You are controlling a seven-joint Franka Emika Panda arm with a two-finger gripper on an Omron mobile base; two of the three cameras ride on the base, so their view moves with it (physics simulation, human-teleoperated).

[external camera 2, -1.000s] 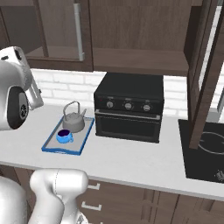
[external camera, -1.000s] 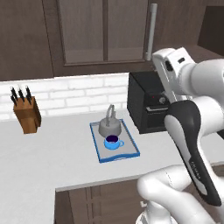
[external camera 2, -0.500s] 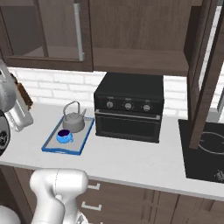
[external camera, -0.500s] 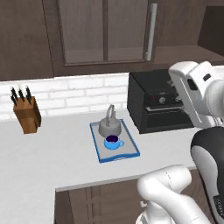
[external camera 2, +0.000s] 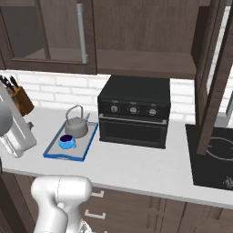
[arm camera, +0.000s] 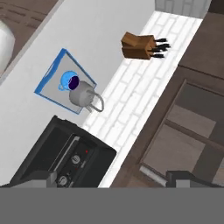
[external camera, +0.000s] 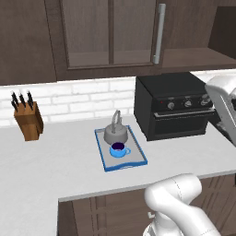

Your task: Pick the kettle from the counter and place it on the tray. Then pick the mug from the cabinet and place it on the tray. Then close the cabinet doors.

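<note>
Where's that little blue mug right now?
The mug sits on the tray in front of the kettle, left of the black oven.

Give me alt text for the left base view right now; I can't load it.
A grey kettle and a blue mug sit on a blue-rimmed tray on a pale counter. A black oven stands to the right, a knife block to the left, and dark cabinet doors hang above.

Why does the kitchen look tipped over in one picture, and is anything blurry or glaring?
Hand view: the camera rides the rolled hand, so the counter runs diagonally and the knife block lies sideways; edges slightly soft, no glare. Left base view: upright, even flat lighting. Right base view: likewise level, the kettle dull, without highlights.
</note>
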